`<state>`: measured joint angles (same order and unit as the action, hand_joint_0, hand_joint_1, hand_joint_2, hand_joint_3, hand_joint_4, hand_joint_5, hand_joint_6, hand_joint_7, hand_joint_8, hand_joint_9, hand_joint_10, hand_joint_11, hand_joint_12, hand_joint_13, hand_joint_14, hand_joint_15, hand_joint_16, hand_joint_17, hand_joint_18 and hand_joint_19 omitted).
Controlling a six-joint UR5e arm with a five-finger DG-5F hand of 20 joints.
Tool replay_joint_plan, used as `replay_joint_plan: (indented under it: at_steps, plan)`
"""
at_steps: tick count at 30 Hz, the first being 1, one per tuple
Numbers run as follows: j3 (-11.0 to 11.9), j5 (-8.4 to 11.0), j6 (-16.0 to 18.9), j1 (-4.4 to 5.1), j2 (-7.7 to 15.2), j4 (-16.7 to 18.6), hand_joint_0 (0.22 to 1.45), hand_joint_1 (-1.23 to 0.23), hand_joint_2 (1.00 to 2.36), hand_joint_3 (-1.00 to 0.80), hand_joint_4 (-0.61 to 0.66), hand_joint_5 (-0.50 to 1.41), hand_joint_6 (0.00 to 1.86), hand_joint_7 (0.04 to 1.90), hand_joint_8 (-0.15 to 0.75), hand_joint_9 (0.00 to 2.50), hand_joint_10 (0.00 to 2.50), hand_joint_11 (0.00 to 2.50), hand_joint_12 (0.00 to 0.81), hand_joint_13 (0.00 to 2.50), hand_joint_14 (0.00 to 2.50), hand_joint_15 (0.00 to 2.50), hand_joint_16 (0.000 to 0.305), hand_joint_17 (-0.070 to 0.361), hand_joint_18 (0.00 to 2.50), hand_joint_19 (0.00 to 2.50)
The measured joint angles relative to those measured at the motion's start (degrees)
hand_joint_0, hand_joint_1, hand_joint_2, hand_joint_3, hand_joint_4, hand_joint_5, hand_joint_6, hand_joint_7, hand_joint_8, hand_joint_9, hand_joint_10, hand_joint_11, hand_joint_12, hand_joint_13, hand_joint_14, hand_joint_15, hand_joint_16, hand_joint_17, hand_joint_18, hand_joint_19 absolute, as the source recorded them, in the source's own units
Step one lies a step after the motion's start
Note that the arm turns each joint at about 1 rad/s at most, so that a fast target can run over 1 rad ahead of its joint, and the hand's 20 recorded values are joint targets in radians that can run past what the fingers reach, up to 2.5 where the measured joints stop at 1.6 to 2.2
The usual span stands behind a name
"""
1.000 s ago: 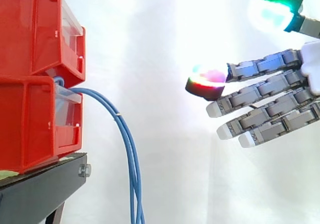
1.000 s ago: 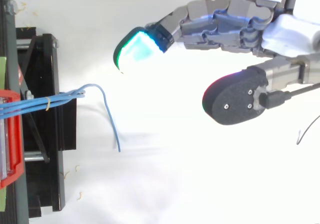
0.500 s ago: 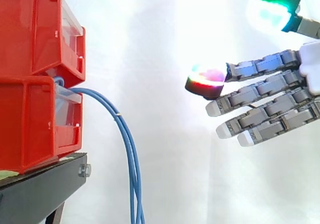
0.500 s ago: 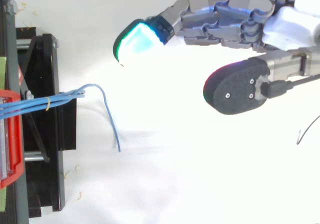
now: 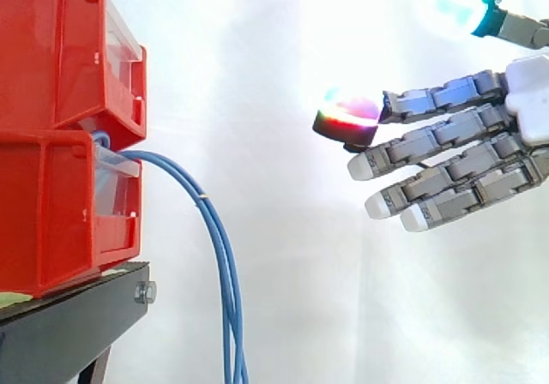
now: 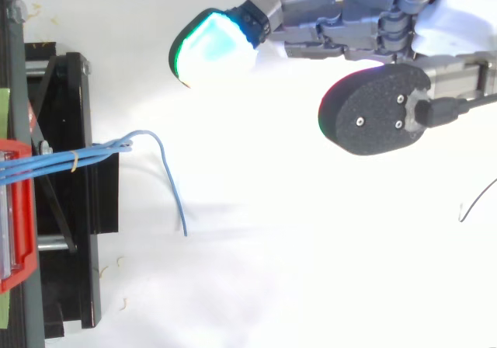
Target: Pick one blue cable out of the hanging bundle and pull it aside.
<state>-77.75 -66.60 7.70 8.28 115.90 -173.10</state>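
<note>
Hand (image 5: 455, 131) spread, holding nothing, hovers at 2 o'clock from blue cables (image 5: 225, 273), well apart; picking, pulling aside both undone.

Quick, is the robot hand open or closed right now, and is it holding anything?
The robot hand is open: fingers straight, holding nothing, apart from the blue cables.
</note>
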Motion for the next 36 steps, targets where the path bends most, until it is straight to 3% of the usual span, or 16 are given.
replay_joint_plan:
  at_steps: [10, 18, 36]
  plan:
    - [0.1, 0.27, -0.8, 0.08, 0.1, 0.3, 0.48, -0.61, 1.0, -0.49, 0.17, -0.23, 0.5, 0.6, 0.226, 0.33, 0.0, 0.01, 0.369, 0.0, 0.0, 0.13, 0.062, 0.139, 0.0, 0.23]
    - [0.1, 2.67, -4.8, 0.46, 1.7, 2.5, 0.48, -0.61, 1.0, -0.49, 0.17, -0.23, 0.5, 0.6, 0.228, 0.35, 0.0, 0.02, 0.371, 0.0, 0.0, 0.13, 0.062, 0.14, 0.0, 0.23]
    - [0.1, 6.29, -8.2, 1.77, 8.2, 10.2, 0.49, -0.61, 1.0, -0.49, 0.18, -0.22, 0.5, 0.61, 0.233, 0.39, 0.0, 0.04, 0.377, 0.04, 0.0, 0.14, 0.06, 0.134, 0.0, 0.24]
